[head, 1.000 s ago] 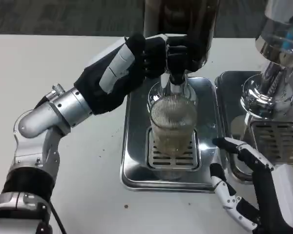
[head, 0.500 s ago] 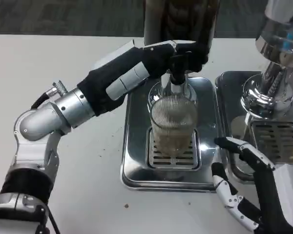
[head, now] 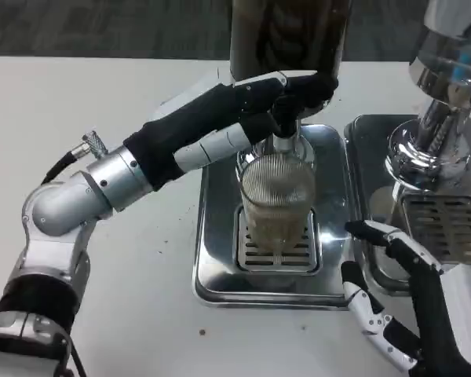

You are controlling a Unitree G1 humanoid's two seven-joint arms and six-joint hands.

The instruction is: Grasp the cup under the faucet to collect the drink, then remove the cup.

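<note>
While the left hand (head: pixel 275 94) presses the faucet (head: pixel 284 133) above the cup (head: pixel 276 200), fingers now extended further; right hand (head: pixel 392 298) — fingers spread, holding nothing — unchanged.

Silver forearms (head: pixel 102 184), black-sleeved hands, white-black fingers (head: pixel 369 310).

Ribbed cup (head: pixel 276 200) on drip tray (head: pixel 220 259) under faucet (head: pixel 284 140); left robot hand (head: pixel 286 94) on faucet; right robot hand (head: pixel 392 290) open nearby.

One head view, high on the robot, looking steeply down and forward at the white table (head: pixel 102 86). Close range: the drip tray (head: pixel 220 267) sits mid-frame, left hand (head: pixel 282 94) upper centre, right hand (head: pixel 400 306) bottom right corner.
</note>
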